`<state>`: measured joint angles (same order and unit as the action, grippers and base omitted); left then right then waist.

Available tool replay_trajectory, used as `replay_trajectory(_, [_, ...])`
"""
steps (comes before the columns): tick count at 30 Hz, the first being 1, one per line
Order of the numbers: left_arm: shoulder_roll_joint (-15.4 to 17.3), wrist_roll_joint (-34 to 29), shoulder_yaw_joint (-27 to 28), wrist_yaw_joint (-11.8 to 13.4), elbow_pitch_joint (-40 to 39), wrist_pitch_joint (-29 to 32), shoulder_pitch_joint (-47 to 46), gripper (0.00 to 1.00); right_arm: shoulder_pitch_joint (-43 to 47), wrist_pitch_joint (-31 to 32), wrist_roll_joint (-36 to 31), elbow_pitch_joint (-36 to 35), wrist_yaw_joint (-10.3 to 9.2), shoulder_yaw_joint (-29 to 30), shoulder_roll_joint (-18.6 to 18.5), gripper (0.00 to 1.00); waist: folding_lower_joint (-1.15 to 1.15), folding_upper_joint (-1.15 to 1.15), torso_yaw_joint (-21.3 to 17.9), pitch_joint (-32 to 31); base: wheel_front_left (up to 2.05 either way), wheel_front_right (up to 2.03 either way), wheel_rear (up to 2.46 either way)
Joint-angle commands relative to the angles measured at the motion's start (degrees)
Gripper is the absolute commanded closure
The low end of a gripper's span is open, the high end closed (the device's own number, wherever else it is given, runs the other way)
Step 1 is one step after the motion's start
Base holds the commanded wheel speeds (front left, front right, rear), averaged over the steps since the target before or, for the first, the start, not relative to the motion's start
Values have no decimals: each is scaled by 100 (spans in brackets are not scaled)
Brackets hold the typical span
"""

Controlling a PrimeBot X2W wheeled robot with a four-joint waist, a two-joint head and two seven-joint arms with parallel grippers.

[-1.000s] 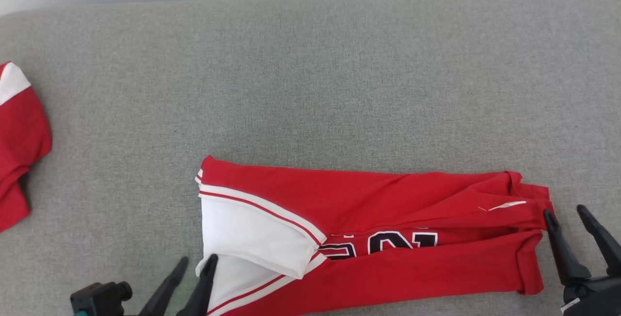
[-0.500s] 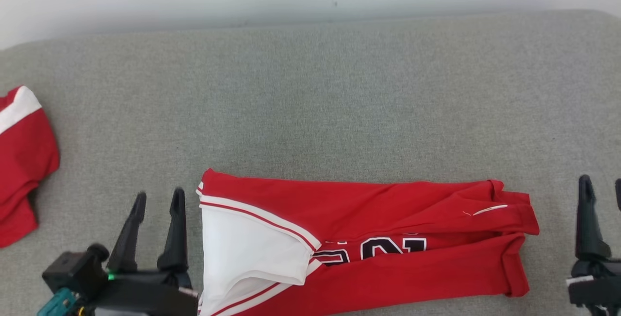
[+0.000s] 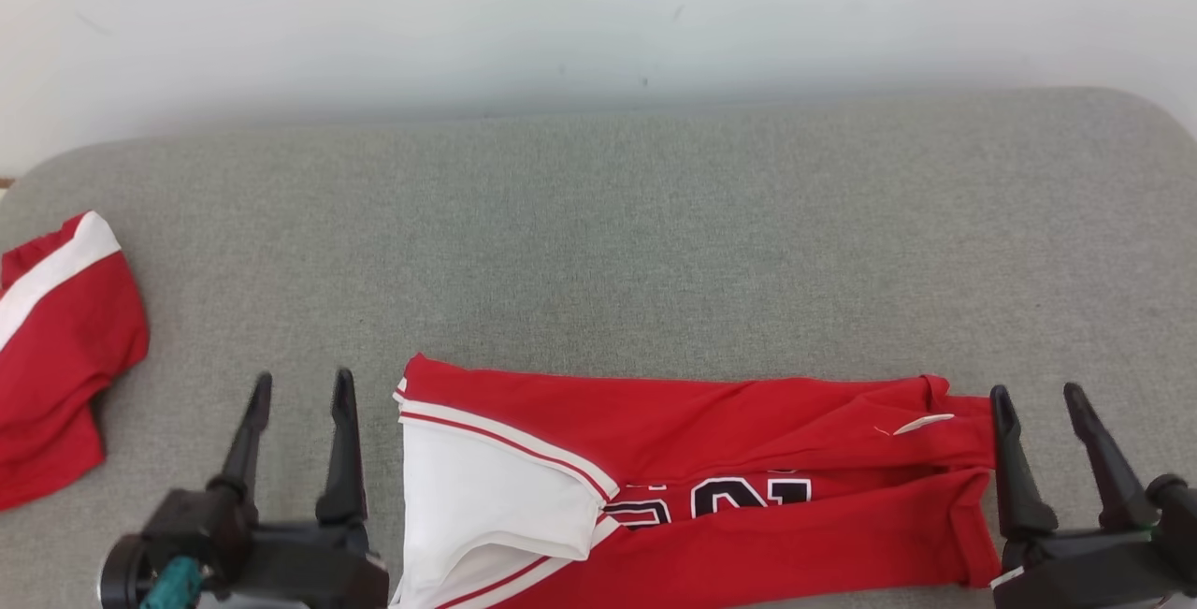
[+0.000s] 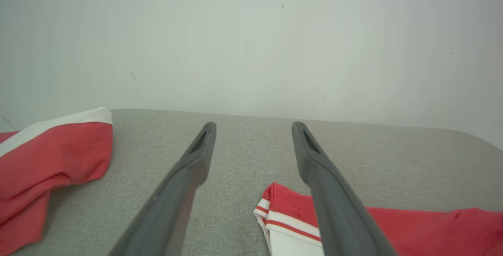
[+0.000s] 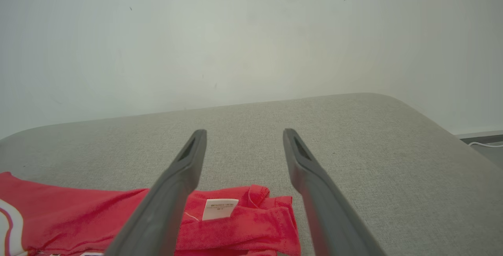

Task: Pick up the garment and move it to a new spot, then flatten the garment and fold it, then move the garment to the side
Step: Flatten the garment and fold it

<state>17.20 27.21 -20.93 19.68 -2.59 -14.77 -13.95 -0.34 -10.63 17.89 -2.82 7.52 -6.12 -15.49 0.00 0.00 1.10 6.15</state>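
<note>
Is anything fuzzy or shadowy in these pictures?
Head view: soft even light, the numbers on the jersey look crisp, and there is a small shadow beside the second red garment.
Left wrist view: the left gripper looms big and soft-edged up close.
Right wrist view: the white label is too fuzzy to read.

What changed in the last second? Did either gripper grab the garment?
No grab. The left gripper drew off the white end of the garment and now stands open just left of it. The right gripper swung out right, then returned to the tag end, open. The head camera tilted up. The garment stays folded lengthwise, and the other red garment stays put.
</note>
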Motion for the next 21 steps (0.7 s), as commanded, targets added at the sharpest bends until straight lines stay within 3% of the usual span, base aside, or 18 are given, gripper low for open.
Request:
replay_trajectory(1, [1,-112,1,-54,52,-39,159,0,84,7,-37,5,-5,-27,36,0,0,0,-12,-82,0,0,0])
replay_trajectory(7, [-18,-441,26,-143,214,-40,417,0,343,78,-182,40,-5,-121,106,0,0,0,-5,-247,0,0,0])
replay_trajectory(21, [-188,-560,59,-354,420,-31,390,0,402,220,-294,-91,-5,-81,122,0,0,0,153,-277,0,0,0])
